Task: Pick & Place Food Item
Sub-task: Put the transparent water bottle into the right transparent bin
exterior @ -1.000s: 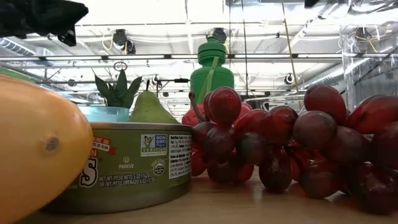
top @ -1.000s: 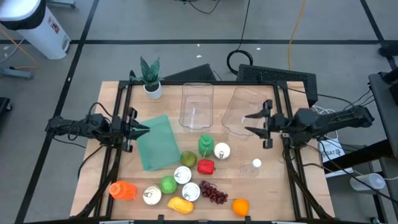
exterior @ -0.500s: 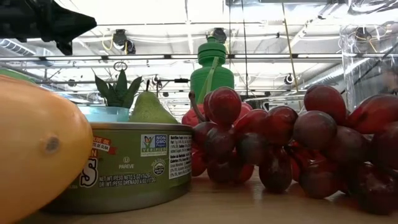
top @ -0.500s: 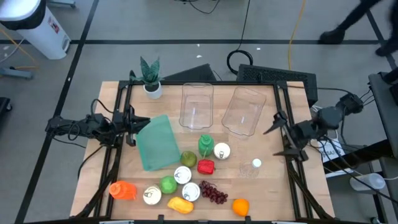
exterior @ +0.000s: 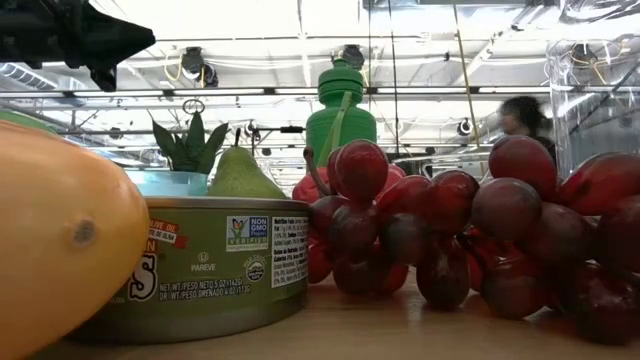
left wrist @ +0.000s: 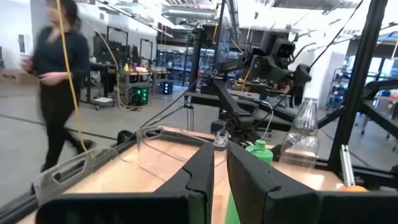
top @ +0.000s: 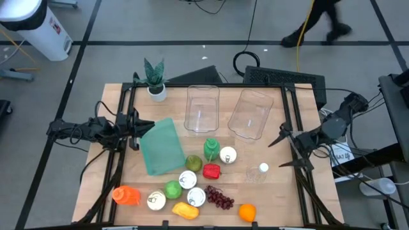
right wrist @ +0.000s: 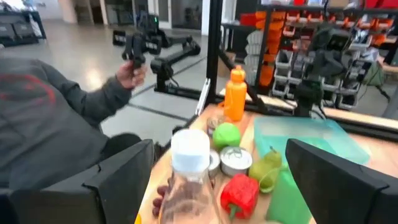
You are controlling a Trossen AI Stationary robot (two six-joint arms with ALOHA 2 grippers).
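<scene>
The left arm is reaching in from the table's left edge, its left gripper (top: 148,128) pointing toward the middle with fingers (left wrist: 205,171) pressed together and holding nothing. Opposite it, the right arm is angling in over the right edge, bent at the elbow; the right gripper (top: 279,153) is facing the left one (well apart from it), its fingers (right wrist: 121,171) spread wide, empty.
</scene>
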